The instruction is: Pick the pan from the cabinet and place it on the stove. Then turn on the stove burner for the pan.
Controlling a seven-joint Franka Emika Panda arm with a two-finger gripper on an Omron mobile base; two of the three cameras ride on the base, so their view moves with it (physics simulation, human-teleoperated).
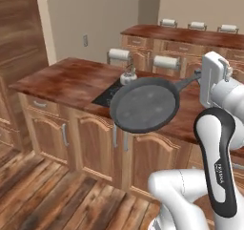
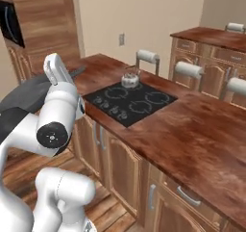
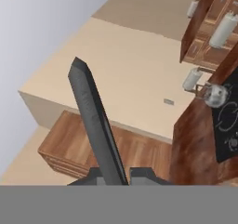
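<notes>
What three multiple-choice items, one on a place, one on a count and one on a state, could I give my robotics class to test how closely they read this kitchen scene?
1. Where does the small shiny silver kettle stand?
A. on the floor
B. at the back of the flat black glass stove
C. inside a wall cabinet

2. How many white ring burner markings show on the stove in the right base view?
A. one
B. four
C. nine

3. What state is the dark grey round frying pan in?
A. held in the air by its long handle in the shut gripper
B. lying flat on the stove
C. upside down on the floor

Answers: 1 B, the kettle sits on the cooktop's far edge. 2 B, four rings show. 3 A, the pan hangs tilted before the counter, the fingers clamping its handle.
</notes>
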